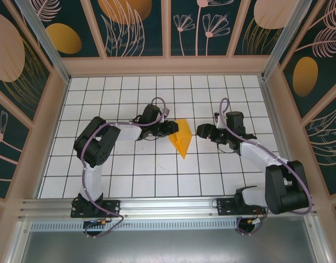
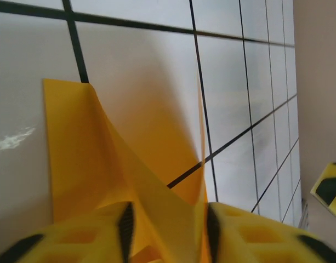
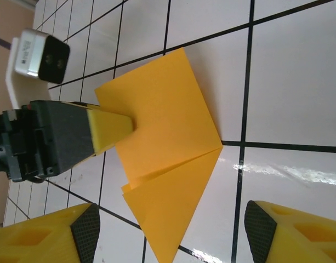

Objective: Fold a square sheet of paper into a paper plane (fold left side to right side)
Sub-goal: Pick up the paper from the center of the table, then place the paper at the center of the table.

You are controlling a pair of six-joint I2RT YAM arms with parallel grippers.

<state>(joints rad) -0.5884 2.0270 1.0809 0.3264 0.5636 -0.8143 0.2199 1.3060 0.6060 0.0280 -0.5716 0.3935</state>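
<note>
Left end effector (image 2: 168, 224), half open, has a raised flap of the paper (image 2: 85, 142) between its fingers. Some folds look done; the left-to-right fold is only starting. Right end effector (image 3: 173, 235) is wide open and empty.

White-and-black arms (image 1: 91, 176), lilac cables (image 1: 222, 109), yellow black-padded jaws

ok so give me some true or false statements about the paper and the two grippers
1. The paper is folded to a point. True.
2. The right gripper is clamped on the paper. False: it is open, holds nothing and is off to the paper's side.
3. The left gripper has paper between its fingers. True.
4. The paper lies against the back wall. False: it lies mid-table, between the two grippers.
</note>
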